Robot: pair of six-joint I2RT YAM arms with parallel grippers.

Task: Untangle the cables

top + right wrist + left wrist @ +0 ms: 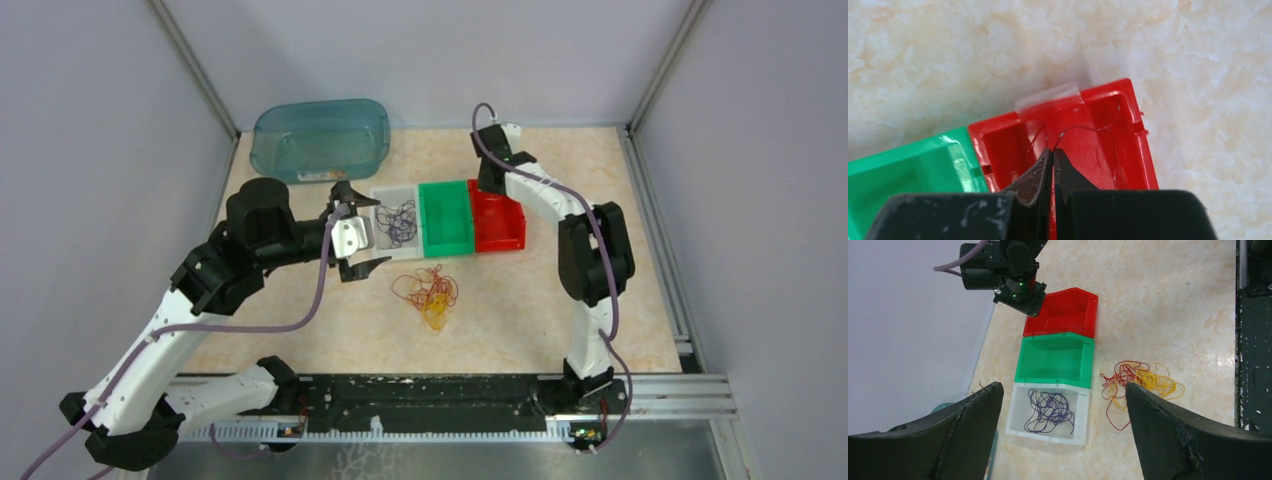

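Left gripper (380, 232): jaws spread wide and holding nothing, hovering above the table (560, 320) at the left side of the white bin (1048, 436).
Right gripper (1053, 151): fingers pressed together over the red bin (1135, 150). They seem to pinch the end of a thin red strand (1088, 128), though it is too fine to be sure.
Red strand: arcs from the closed fingertips across the inside of the red bin toward its far corner.
Purple cable (1048, 412): a loose curly clump lying inside the white bin.
Red cable (1120, 375) and yellow cable (1158, 385): tangled together in one heap on the table, just in front of the bins and touching none of them.
Bins: white, green bin (1053, 379) and red, side by side in a row and touching.
Teal tub (320, 135): at the far left of the table, behind the white bin.
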